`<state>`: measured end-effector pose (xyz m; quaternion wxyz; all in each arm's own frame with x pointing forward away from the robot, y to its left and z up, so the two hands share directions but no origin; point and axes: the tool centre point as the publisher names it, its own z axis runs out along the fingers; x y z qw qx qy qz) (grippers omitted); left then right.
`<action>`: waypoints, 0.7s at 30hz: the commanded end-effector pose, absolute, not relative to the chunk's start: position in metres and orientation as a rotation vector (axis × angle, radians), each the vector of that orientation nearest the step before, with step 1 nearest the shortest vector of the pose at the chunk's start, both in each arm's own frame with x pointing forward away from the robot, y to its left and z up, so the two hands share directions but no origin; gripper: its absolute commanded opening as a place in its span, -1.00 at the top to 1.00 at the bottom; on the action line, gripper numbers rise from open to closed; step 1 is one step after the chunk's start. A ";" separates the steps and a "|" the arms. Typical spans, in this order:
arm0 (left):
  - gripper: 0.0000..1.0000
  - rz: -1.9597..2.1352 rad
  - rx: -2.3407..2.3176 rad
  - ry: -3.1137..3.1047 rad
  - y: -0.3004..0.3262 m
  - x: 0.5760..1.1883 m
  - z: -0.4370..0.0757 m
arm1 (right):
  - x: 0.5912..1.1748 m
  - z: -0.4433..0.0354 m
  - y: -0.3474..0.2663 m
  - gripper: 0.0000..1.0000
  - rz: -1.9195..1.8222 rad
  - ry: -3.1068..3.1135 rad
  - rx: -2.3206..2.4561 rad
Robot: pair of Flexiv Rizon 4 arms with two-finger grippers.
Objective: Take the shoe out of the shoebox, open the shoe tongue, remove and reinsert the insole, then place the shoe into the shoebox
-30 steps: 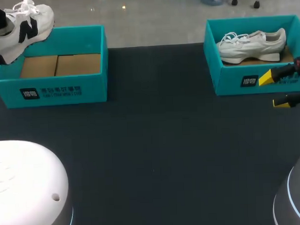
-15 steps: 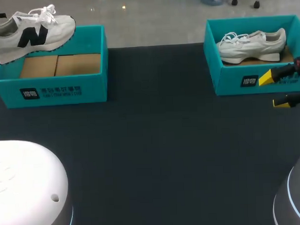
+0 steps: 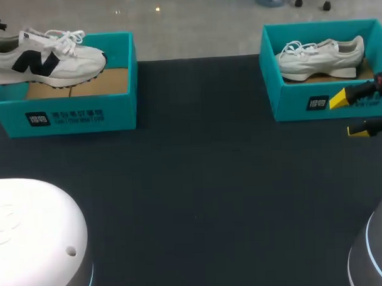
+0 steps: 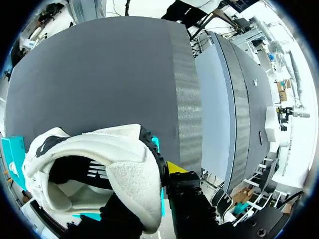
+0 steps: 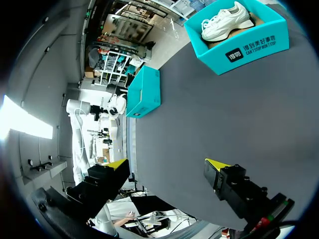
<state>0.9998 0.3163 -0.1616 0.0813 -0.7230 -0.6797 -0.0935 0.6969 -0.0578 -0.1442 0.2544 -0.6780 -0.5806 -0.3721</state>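
**Shoe held level over the left shoebox, most likely about to go in.**

On the dark table [image 3: 199,199], the teal left shoebox [image 3: 83,112] stands open with its cardboard floor showing. The shoe [image 3: 47,60] hangs over the box's rear half, sole down and still above the rim, its heel past the box's outer end. It is white with a black side mark and loose white laces. The left gripper [image 4: 152,199] is clamped on the heel, one finger inside the collar. I judge this to be the final placing step; next comes a straight descent, then release. Well apart from the left shoebox, the right gripper [image 5: 168,165] hovers with fingers spread, holding nothing.
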 end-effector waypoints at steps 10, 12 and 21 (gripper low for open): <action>1.00 -0.257 -2.181 -2.036 0.314 1.023 -0.180 | 0.697 -0.145 -0.057 -1.00 -1.009 -1.578 -1.845; 1.00 -0.265 -2.202 -2.024 0.315 1.029 -0.183 | 0.697 -0.145 -0.057 -1.00 -1.009 -1.578 -1.845; 1.00 -0.309 -2.225 -2.014 0.323 1.058 -0.198 | 0.697 -0.145 -0.057 -1.00 -1.009 -1.578 -1.845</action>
